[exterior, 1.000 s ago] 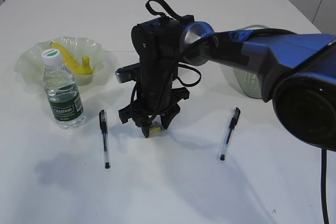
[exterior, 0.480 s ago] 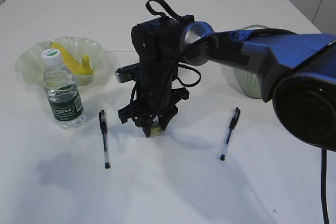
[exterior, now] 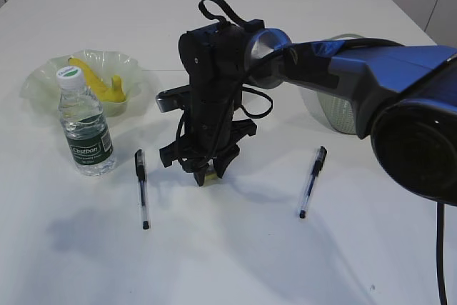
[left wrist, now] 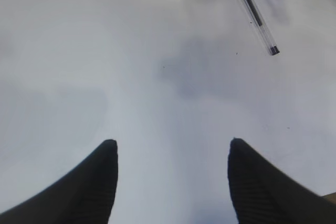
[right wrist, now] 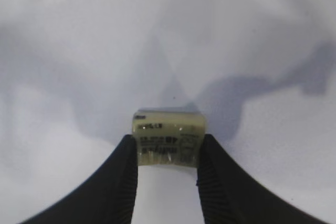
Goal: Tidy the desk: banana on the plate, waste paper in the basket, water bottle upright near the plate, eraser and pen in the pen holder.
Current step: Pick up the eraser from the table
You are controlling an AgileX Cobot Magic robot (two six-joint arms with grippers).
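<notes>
**Right hand grips the eraser near the middle of the counter**

The right hand point(exterior: 208, 174) is closed on the eraser point(right wrist: 168, 138), a pale yellowish block with dark print, pinched between both fingers point(right wrist: 122, 174). It still rests on the white counter point(exterior: 228, 262), with shadows around it.

Taking the eraser as landmark: one pen point(exterior: 141, 188) lies just to its left, a second pen point(exterior: 312, 181) lies further off to its right. The water bottle point(exterior: 85, 123) stands upright beyond the left pen, with the plate point(exterior: 36, 80) just behind it holding the banana point(exterior: 102, 81). The basket point(exterior: 335, 112) sits behind and right of the eraser, partly hidden by the arm.

The left hand point(left wrist: 170, 179) is open and holds nothing, its fingers well apart above bare counter.
</notes>
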